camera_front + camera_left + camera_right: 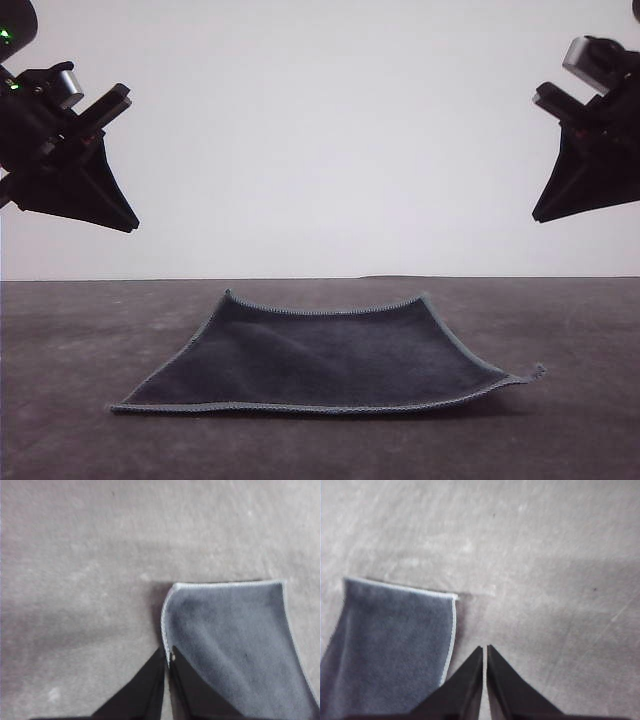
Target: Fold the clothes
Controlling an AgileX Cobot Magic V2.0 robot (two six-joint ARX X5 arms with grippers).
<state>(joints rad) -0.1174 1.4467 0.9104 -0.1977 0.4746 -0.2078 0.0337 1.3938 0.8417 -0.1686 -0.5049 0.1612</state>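
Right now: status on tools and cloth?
Left tool and right tool both shut, raised off the table, holding nothing. Cloth flat, unfolded, grey face up, front right corner curled. Nothing in the way.

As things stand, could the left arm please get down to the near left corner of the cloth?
Probably yes: the left tool hangs above the table with nothing between it and the flat-lying cloth.

The left claw [125, 222] hangs raised at the upper left of the front frame, the right claw [540, 215] at the upper right. Both have their fingers pressed together, holding nothing.
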